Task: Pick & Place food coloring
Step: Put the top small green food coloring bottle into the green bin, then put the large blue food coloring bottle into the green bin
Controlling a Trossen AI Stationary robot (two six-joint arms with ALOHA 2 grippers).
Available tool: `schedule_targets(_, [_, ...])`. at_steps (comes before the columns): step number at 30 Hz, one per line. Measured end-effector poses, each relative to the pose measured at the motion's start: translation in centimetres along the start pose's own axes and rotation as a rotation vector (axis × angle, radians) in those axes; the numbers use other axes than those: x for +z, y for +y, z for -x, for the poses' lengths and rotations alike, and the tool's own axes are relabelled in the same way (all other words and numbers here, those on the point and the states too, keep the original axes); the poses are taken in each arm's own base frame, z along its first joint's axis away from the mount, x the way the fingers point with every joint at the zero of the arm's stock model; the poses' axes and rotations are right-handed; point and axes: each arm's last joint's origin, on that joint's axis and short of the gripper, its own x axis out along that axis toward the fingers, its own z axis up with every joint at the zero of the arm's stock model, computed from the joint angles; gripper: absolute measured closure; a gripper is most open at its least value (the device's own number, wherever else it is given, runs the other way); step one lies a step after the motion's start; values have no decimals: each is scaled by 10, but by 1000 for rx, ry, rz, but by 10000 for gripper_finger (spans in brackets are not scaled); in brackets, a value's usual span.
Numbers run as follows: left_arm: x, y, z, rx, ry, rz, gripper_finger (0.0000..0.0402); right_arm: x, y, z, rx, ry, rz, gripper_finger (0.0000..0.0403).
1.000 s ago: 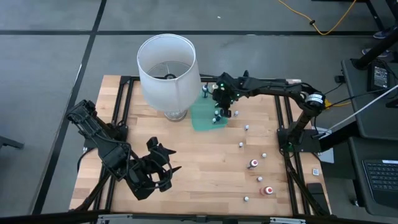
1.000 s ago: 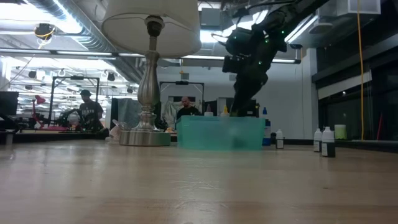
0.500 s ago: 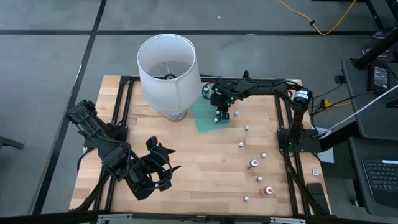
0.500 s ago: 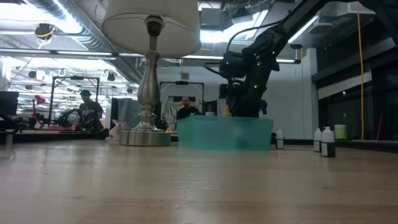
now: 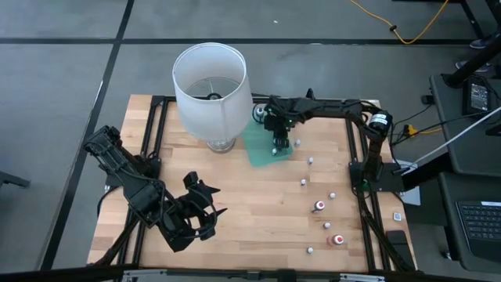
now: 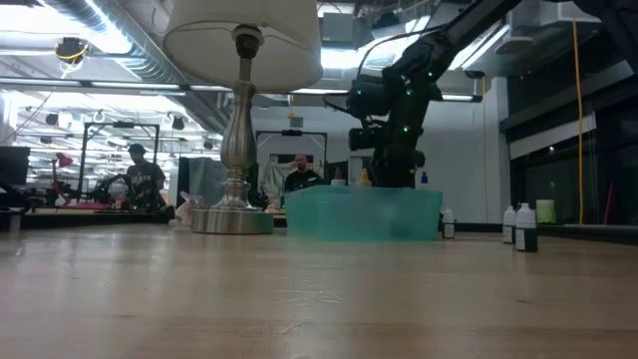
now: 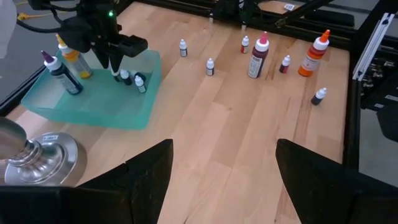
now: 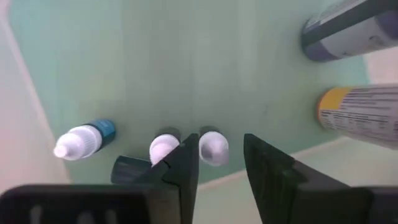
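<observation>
The green tray [image 5: 262, 147] lies on the table beside the lamp, with my right gripper [image 8: 221, 168] pointing steeply down into it [image 7: 115, 70]. Its fingers stand apart around a tiny white-capped food coloring bottle [image 8: 213, 148] that stands upright on the tray floor. A second small bottle [image 8: 163, 148] stands next to it, and a black one [image 8: 84, 140] lies on its side. More small food coloring bottles [image 5: 311, 160] are scattered over the right half of the table. My left gripper [image 5: 205, 213] waits open above the near left of the table. My right gripper has one finger [image 8: 183, 168] on each side of the small bottle's white cap [image 8: 213, 148], coming from above and pointing down. A gap shows at the other finger [image 8: 264, 165]. Whether the nearer finger still touches the cap I cannot tell.
A tall dark blue bottle [image 7: 59, 71] and a yellow-orange one [image 7: 73, 56] stand in the tray's far part. The white lampshade [image 5: 211, 78] and metal lamp base [image 7: 37, 155] are just left of the tray. Larger dark red [image 7: 258, 53] and orange [image 7: 314, 55] bottles stand at the right.
My right gripper has gone down into the tray and a little toward the lamp, tipping more steeply downward. The small bottle now stands on the tray floor between its fingers.
</observation>
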Motion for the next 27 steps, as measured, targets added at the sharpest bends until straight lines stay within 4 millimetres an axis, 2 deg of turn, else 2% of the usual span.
schedule_targets(7, [0, 0, 2, 13, -20, 43, 125, 14, -5, 19, -2, -7, -14, 248])
schedule_targets(12, [-2, 4, 15, 24, -62, 7, 125, 24, -8, 38, 4, 3, -71, 229])
schedule_targets(21, [-15, 41, 63, 107, -133, -66, 125, 34, -2, 72, 97, 54, -178, 212])
schedule_targets(27, [-8, 67, 81, 98, -136, -174, 125, 34, 1, 93, 84, 23, -271, 211])
